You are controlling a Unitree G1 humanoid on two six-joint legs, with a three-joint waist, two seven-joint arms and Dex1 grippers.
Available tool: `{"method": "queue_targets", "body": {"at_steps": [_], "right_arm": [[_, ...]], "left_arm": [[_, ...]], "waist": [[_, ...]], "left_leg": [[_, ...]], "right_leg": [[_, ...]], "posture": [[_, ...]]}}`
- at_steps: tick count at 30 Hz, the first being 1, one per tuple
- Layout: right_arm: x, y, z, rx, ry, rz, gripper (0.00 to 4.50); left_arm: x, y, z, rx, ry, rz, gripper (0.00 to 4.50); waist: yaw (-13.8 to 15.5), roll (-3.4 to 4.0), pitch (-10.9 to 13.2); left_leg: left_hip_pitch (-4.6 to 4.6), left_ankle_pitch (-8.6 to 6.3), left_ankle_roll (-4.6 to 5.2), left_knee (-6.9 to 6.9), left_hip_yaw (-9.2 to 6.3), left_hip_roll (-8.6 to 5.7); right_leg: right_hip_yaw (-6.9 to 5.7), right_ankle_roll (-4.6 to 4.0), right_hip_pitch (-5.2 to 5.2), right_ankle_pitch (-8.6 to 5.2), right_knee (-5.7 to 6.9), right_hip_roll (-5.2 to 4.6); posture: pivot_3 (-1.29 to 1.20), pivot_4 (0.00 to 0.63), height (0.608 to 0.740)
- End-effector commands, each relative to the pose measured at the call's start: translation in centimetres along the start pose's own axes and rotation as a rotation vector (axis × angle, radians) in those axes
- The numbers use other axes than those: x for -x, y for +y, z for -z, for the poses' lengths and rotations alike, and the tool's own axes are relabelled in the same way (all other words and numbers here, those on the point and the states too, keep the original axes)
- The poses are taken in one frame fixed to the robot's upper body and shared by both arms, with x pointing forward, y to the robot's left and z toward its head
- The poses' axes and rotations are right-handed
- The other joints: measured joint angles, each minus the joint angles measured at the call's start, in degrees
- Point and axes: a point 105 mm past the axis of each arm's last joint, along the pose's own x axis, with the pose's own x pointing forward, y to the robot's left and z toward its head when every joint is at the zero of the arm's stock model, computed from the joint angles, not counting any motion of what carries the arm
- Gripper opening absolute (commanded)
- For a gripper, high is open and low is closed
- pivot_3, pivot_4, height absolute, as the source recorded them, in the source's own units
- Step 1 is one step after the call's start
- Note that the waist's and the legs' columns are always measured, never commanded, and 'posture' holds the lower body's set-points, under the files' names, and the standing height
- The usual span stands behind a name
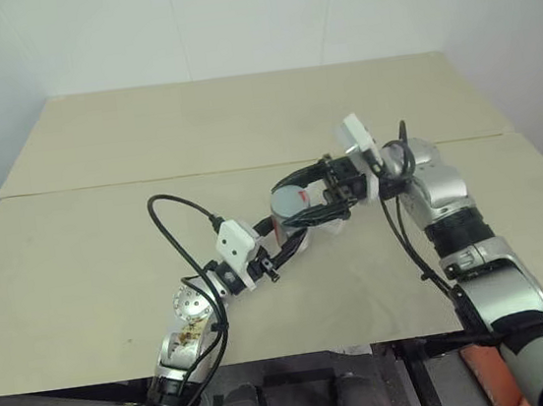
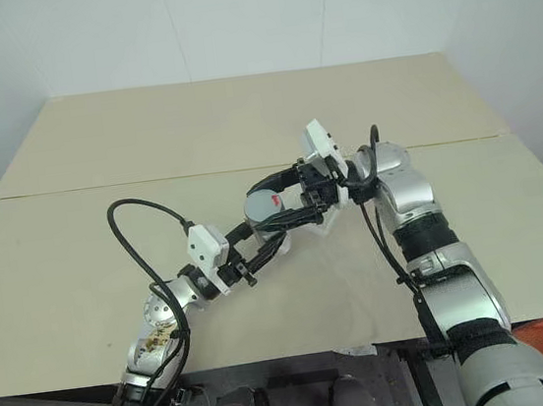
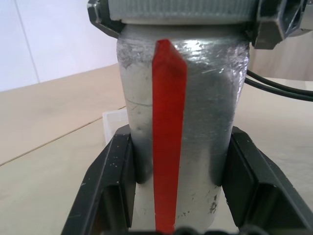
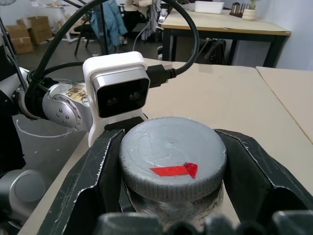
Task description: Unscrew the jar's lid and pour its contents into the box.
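The jar [image 3: 205, 122] is a silvery-grey cylinder with a red vertical stripe, held upright above the table. My left gripper [image 3: 178, 166] is shut on its body, one black finger on each side. On top sits the grey lid [image 4: 171, 147], ribbed at the rim and marked with a red arrow. My right gripper [image 4: 173, 164] reaches in level from the right and is shut on the lid. In the head views both grippers meet at the jar [image 1: 290, 209] over the table's middle. A corner of the clear plastic box [image 3: 111, 125] shows behind the jar, on the table.
The light wooden table [image 1: 107, 233] spreads wide on every side, with a seam running across it. A black cable [image 1: 179, 214] loops up from my left arm. In the right wrist view, another table [image 4: 230, 24] and cardboard boxes [image 4: 29, 29] stand in the room beyond.
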Motion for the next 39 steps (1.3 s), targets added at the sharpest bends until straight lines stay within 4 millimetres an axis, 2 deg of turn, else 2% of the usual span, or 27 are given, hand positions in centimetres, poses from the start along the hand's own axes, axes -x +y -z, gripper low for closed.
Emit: {"method": "queue_targets", "body": {"at_steps": [1, 6, 7, 10, 11, 18, 22, 25, 28, 33, 39], "right_arm": [[-0.7, 0.7, -0.4, 0.038, -0.013, -0.099, 2.82], [-0.2, 0.1, -0.5, -0.001, -0.027, -0.064, 2.82], [0.0, 0.1, -0.6, -0.006, -0.031, -0.057, 3.53], [0.7, 0.2, -1.2, 0.034, -0.059, -0.011, 4.41], [1.0, 0.2, -1.4, 0.067, -0.068, 0.022, 4.48], [2.4, 0.8, -3.0, 0.152, -0.084, 0.213, 4.48], [2.6, 0.7, -3.5, 0.199, -0.071, 0.4, 4.48], [2.4, 0.9, -4.0, 0.211, -0.071, 0.491, 4.48], [1.5, 2.1, -4.2, 0.193, -0.038, 0.505, 4.48], [-0.3, 2.9, -4.4, 0.175, -0.048, 0.597, 4.48], [0.0, 2.4, -3.0, 0.188, -0.002, 0.724, 4.48]], "left_arm": [[-0.6, -0.3, -1.6, -0.041, -0.058, 0.011, 2.05], [-0.7, -0.2, -1.4, -0.046, -0.053, 0.002, 2.05], [-0.7, -0.1, -1.5, -0.047, -0.054, -0.001, 2.05], [-0.7, -0.1, -1.5, -0.043, -0.056, -0.009, 2.05], [-0.6, -0.1, -1.4, -0.042, -0.054, -0.01, 2.05], [-0.6, -0.1, -1.1, -0.038, -0.048, -0.005, 2.05], [-0.9, -0.2, -1.0, -0.036, -0.048, -0.004, 2.05], [-1.2, -0.3, -1.0, -0.04, -0.048, 0.001, 2.05], [-1.3, 0.0, -1.0, -0.053, -0.046, -0.003, 2.05], [-1.4, 0.2, -0.8, -0.061, -0.04, -0.014, 2.05], [-1.4, -0.1, -0.9, -0.058, -0.046, -0.019, 2.05]], "waist": [[0.0, 0.0, 0.0], [0.0, 0.0, 0.0], [0.0, 0.0, 0.0], [0.1, 0.0, 0.0], [0.1, 0.0, 0.0], [0.2, 0.0, 0.0], [0.2, 0.0, 0.0], [0.1, 0.0, 0.0], [0.2, 0.0, 0.0], [0.1, 0.0, 0.0], [0.1, 0.0, 0.0]], "left_leg": [[0.0, 0.0, 0.0, 0.0, 0.0, -0.01], [0.0, 0.0, 0.0, 0.0, 0.0, 0.0], [0.0, 0.0, 0.0, 0.0, 0.0, 0.0], [0.0, 0.0, 0.0, 0.0, 0.0, 0.0], [-0.01, 0.0, 0.0, 0.0, -0.01, 0.0], [-0.04, 0.0, -0.01, -0.01, -0.02, 0.0], [-0.03, 0.0, -0.01, -0.01, -0.02, 0.0], [-0.04, 0.0, -0.01, -0.02, -0.02, 0.0], [-0.04, 0.0, -0.01, -0.02, -0.02, -0.01], [-0.04, 0.0, -0.01, -0.02, -0.02, -0.02], [-0.04, 0.0, 0.0, 0.0, -0.01, -0.04]], "right_leg": [[0.0, 0.0, 0.0, 0.0, 0.0, -0.01], [0.0, 0.0, 0.0, 0.0, 0.01, -0.01], [0.0, 0.0, -0.01, 0.0, 0.01, -0.02], [0.0, -0.01, -0.01, 0.0, 0.01, -0.04], [-0.01, -0.01, -0.01, 0.0, 0.0, -0.04], [-0.01, -0.01, -0.03, 0.01, 0.01, -0.07], [-0.02, -0.01, -0.03, 0.01, 0.01, -0.06], [-0.01, -0.01, -0.04, 0.0, 0.02, -0.06], [-0.01, -0.01, -0.05, 0.0, 0.02, -0.05], [-0.01, 0.0, -0.04, 0.0, 0.01, -0.04], [0.0, 0.0, -0.02, 0.0, 0.01, -0.03]], "posture": [[0.0, 0.15, 0.74], [0.0, 0.15, 0.74], [0.0, 0.15, 0.74], [0.0, 0.15, 0.74], [0.0, 0.15, 0.74], [0.0, 0.15, 0.74], [0.0, 0.15, 0.74], [0.0, 0.15, 0.74], [0.0, 0.15, 0.74], [0.0, 0.15, 0.74], [0.0, 0.15, 0.74]]}}
